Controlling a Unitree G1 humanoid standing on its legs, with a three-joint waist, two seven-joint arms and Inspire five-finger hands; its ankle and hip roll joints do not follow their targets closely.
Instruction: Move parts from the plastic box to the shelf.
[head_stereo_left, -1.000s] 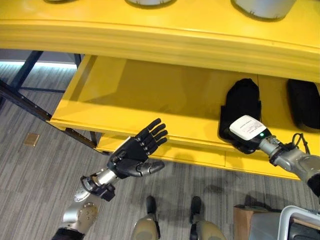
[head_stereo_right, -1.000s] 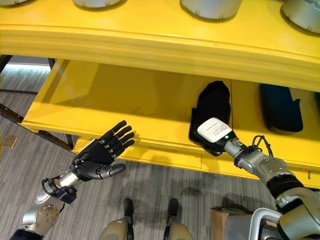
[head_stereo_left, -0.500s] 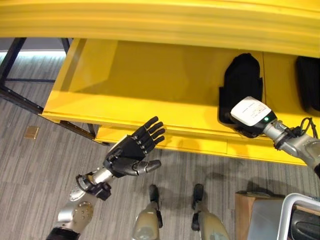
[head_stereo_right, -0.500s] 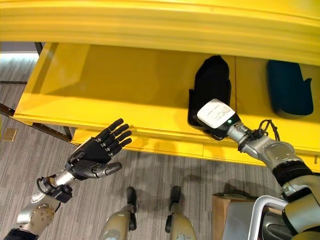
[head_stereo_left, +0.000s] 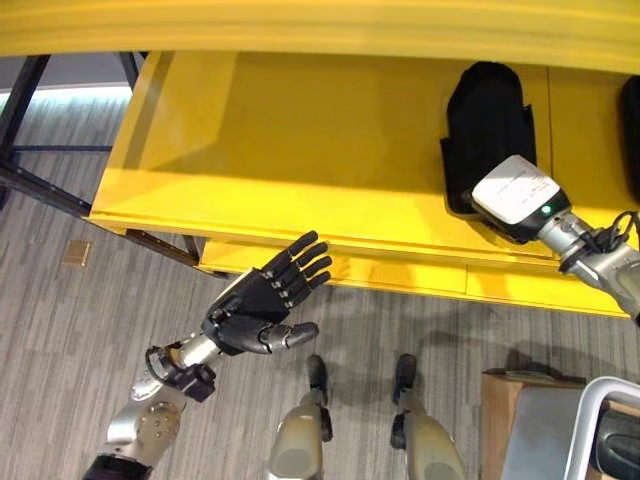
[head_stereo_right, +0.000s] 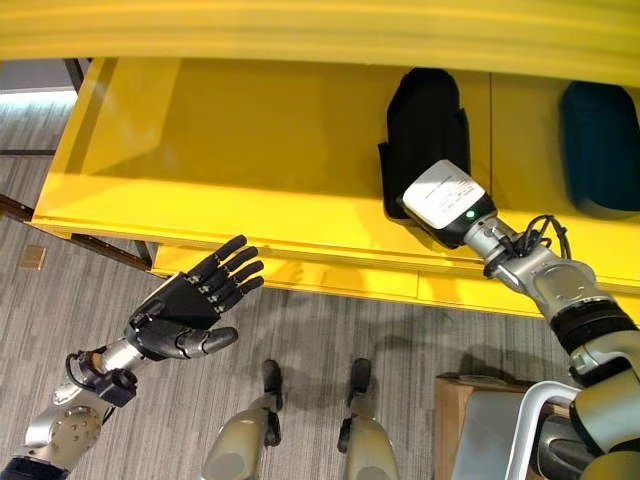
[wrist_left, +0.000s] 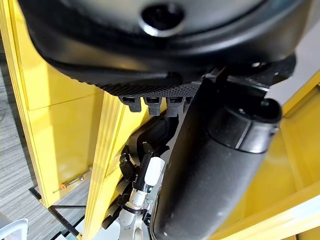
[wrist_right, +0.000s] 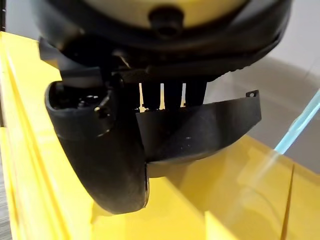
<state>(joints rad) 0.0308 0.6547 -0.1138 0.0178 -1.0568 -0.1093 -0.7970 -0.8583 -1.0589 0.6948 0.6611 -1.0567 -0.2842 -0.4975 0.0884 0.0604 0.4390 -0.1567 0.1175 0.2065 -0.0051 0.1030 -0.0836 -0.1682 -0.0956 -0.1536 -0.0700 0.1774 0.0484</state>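
— On the yellow shelf (head_stereo_left: 300, 160), what is the right hand (wrist_right: 115, 150) doing?

— It is reaching in over the shelf's front edge and gripping the black part (head_stereo_left: 488, 120). In the right wrist view its thumb is lying under the part's flat dark edge while the fingers are coming down behind it, so it is pinching the part.

— And how is the part looking?

— It is held just above the shelf board, a long matte-black moulded piece with a rounded far end. Another dark part (head_stereo_right: 597, 140) is sitting further right, well apart.

— The left hand (head_stereo_left: 262, 305)?

— It is hovering in front of the shelf's edge over the grey floor (head_stereo_left: 70, 360), palm up, fingers straight and spread, holding nothing.
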